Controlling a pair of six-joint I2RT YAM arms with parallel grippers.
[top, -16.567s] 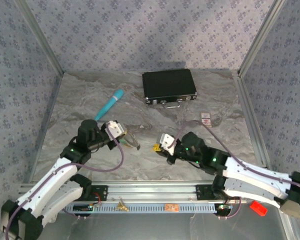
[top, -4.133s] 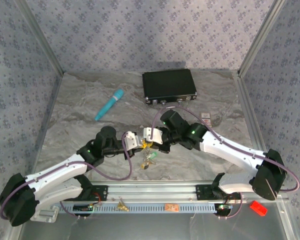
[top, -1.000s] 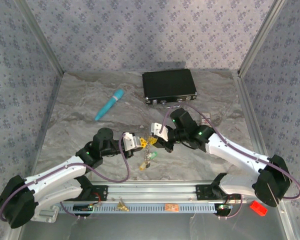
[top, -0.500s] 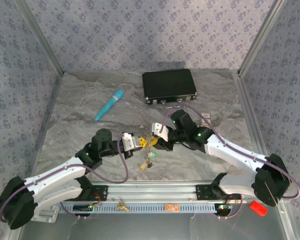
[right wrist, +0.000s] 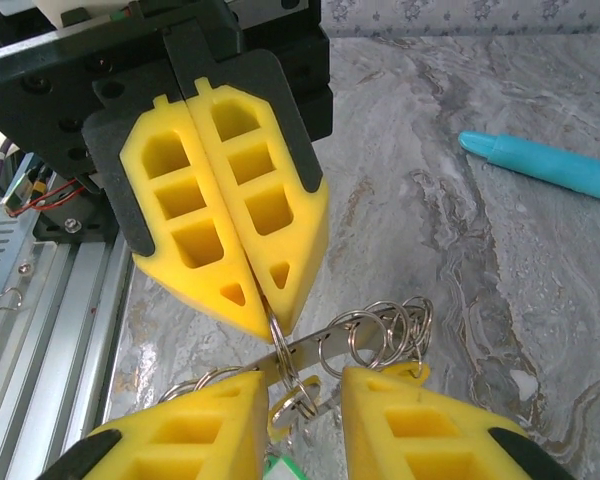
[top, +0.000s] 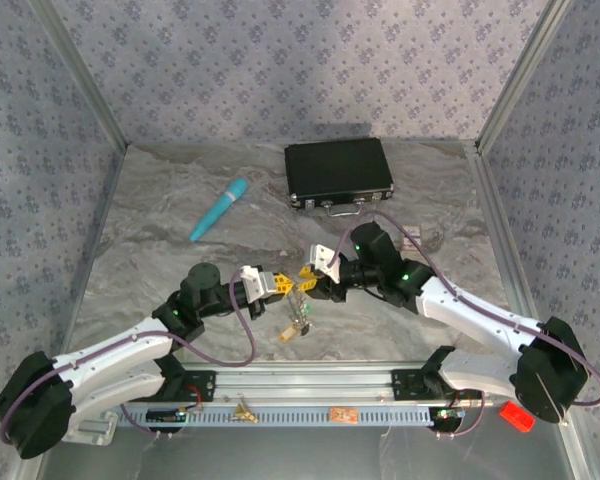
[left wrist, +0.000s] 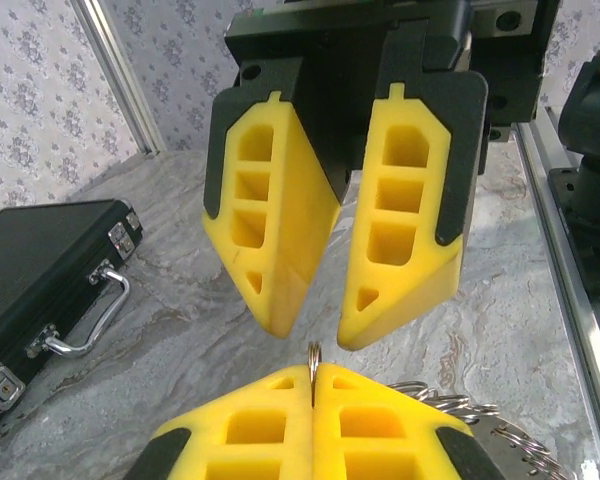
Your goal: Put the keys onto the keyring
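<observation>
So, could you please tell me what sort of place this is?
Probably a robot test cell: patterned walls on aluminium posts, a marbled tabletop, and the left arm and right arm bolted to a rail.

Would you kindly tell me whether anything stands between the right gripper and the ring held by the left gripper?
Nothing visible does. The left gripper is shut on a thin ring, and the right gripper faces it open across a bare gap; the bunch of small rings hangs beside.
</observation>
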